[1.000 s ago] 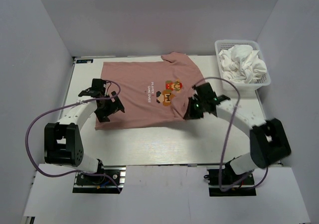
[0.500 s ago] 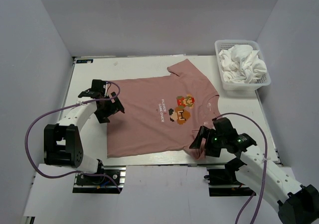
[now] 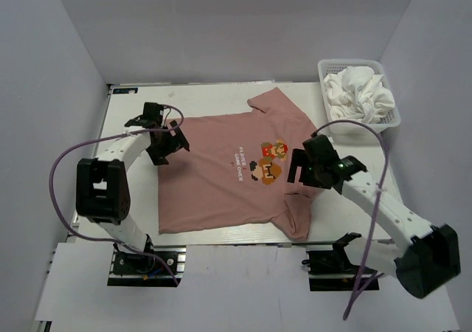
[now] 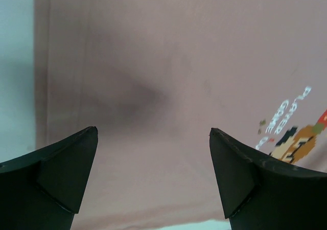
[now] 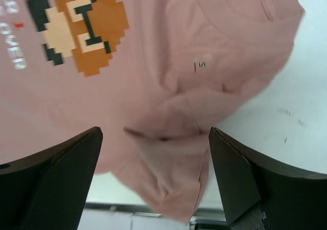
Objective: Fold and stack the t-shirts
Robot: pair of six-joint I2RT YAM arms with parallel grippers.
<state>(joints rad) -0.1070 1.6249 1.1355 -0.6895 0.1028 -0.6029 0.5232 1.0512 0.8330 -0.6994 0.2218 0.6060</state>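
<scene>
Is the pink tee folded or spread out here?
Spread out, not folded. The pink tee lies open on the table with its chest graphic showing; only the sleeve near the front edge is rumpled.

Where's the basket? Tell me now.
Top view: the basket sits at the far right, holding white tees, just right of the pink tee.

Robot test cell in a laboratory. Plain pale walls (image 3: 221, 29) box in a white table (image 3: 214, 96) on three sides; a left arm (image 3: 122, 155) and a right arm (image 3: 383, 203) stand bolted at its near edge (a purple cable (image 3: 51, 184) loops from each). Props on the table: a pink t-shirt (image 3: 214, 177) spread out and a white mesh basket (image 3: 361, 128).
</scene>
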